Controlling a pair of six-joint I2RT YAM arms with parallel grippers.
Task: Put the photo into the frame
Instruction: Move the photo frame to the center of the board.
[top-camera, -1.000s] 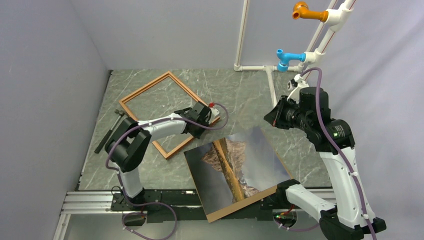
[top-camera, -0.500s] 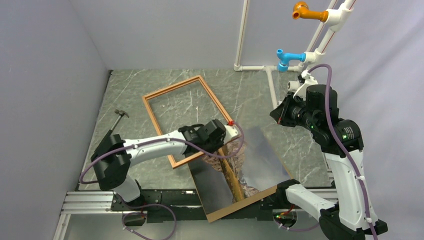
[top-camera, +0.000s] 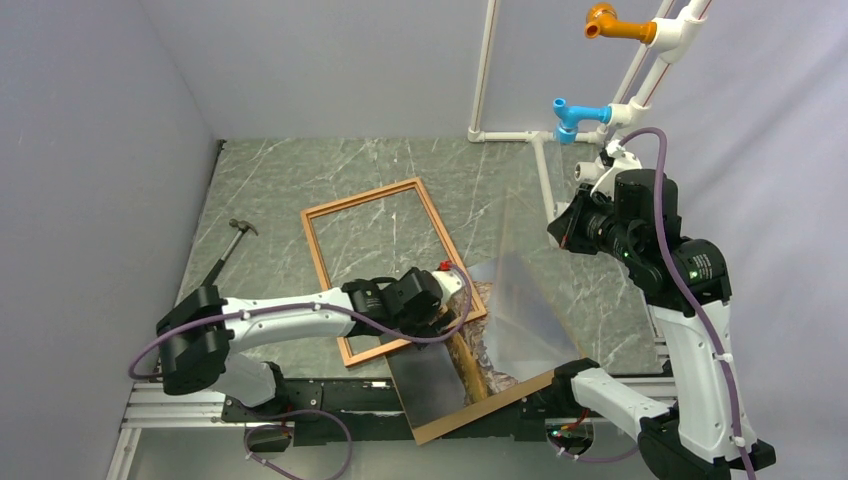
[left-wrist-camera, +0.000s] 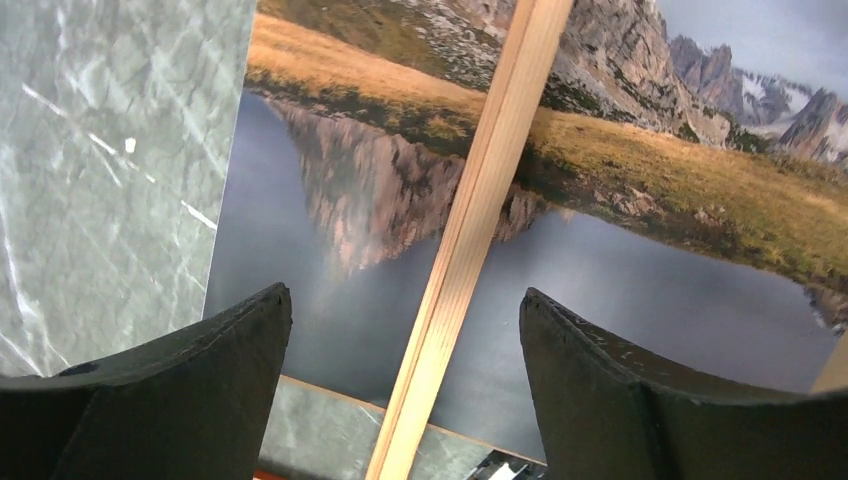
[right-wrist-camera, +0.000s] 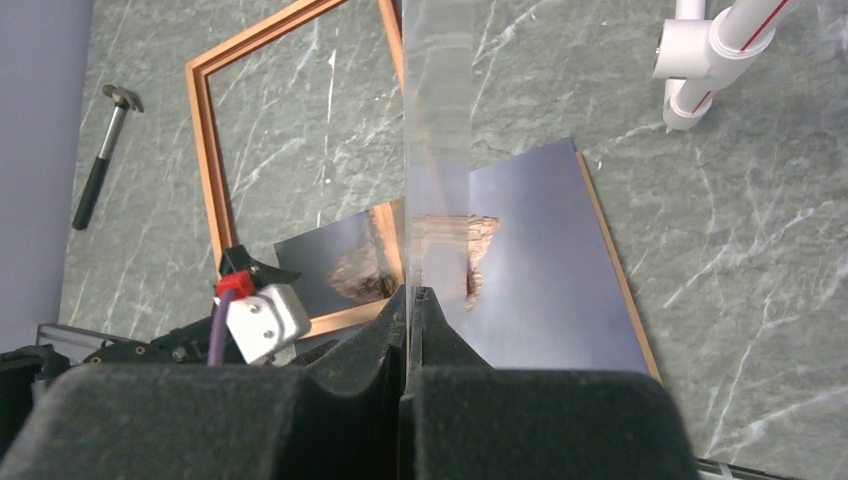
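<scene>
Seen from above, a big frame (top-camera: 360, 197) of thin reddish-brown wood lies flat on the grey marble counter (top-camera: 280, 170). Its near corner rests on top of a big photo (top-camera: 425, 375) of a rocky mountain and a lake. The photo lies face up on a plain brown board (top-camera: 480, 410) at the near edge of the counter. The left tool (top-camera: 432, 312) is low over that corner. The right tool (top-camera: 558, 232) is high up and holds a thin clear sheet (top-camera: 525, 300) standing on edge above the photo. A small hammer (top-camera: 224, 258) with a black handle lies by the left wall.

In the left wrist view, the two black fingers (left-wrist-camera: 200, 370) are spread wide. One pale wooden bar of the frame runs between them and touches neither. The photo is under the bar.

In the right wrist view, the two fingers are pressed together, pinching the near edge of the clear sheet. The frame, photo and hammer lie far below.
</scene>
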